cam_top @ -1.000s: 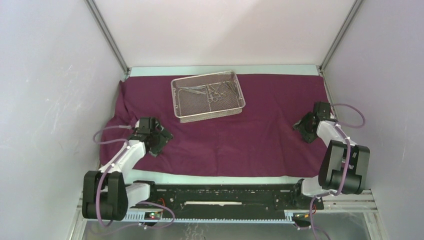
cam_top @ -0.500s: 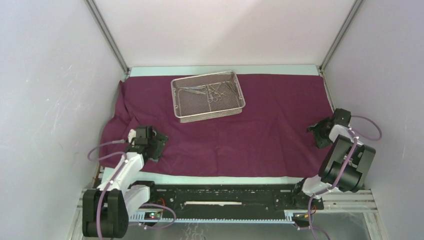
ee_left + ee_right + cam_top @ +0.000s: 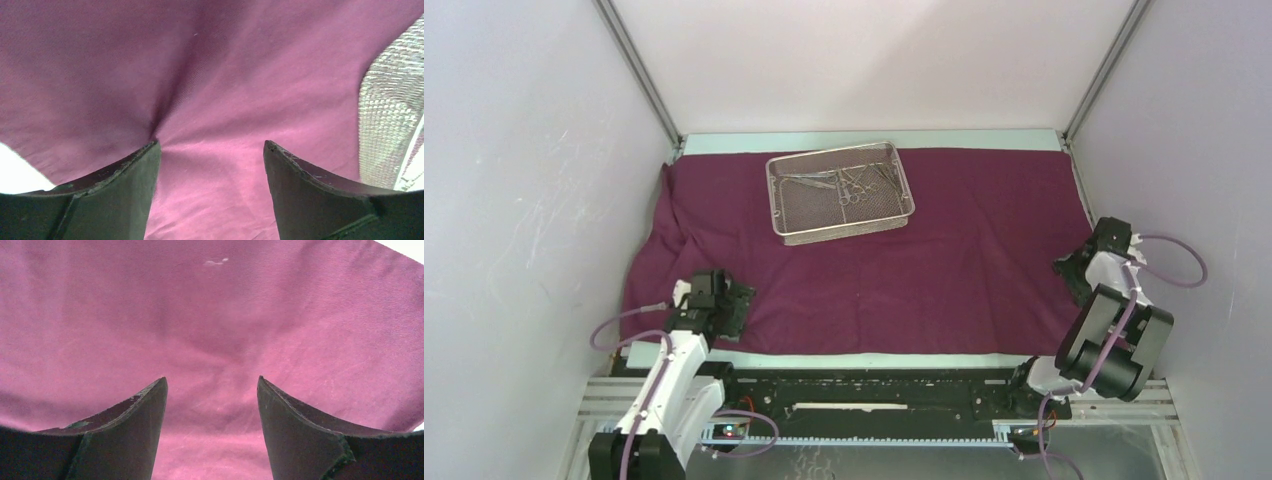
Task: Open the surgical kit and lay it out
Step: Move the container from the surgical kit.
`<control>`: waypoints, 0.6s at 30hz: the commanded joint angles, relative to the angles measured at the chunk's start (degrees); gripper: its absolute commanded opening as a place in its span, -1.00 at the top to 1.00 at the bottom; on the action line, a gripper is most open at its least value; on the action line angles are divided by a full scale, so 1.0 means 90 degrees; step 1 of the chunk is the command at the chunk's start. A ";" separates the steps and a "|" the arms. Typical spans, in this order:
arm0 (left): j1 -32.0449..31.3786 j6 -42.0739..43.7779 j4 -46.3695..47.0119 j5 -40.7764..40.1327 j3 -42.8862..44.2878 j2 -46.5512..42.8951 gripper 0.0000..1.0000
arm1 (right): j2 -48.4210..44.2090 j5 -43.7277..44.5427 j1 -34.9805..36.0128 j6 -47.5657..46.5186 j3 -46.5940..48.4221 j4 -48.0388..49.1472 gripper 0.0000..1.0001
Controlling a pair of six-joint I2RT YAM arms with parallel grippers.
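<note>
both arms bent low, left tool (image 3: 727, 306) wide over cloth (image 3: 924, 265), right tool (image 3: 1076, 264) wide

The big dark purple cloth (image 3: 924, 270) lies flat over most of the table. Its wide middle is bare, so my pincers can slide across there. The shallow silver wire tray (image 3: 844, 226) sits near the back, a bit left of the middle. Its walls stick up and get in the way, and thin steel tools (image 3: 854, 183) lie inside it. My left pincer (image 3: 212, 145) is low over the cloth's near left corner, with a small fold just ahead of one finger (image 3: 125, 175). My right pincer (image 3: 212, 380) is at the cloth's right edge, close to the pale side wall (image 3: 1194, 150), so there is little room there.
</note>
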 commanded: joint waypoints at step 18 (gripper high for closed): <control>0.0550 0.2490 -0.1802 -0.1023 0.3389 0.1577 -0.69 | 0.1229 -0.1425 0.5005 -0.1178 0.3308 0.0452 -0.63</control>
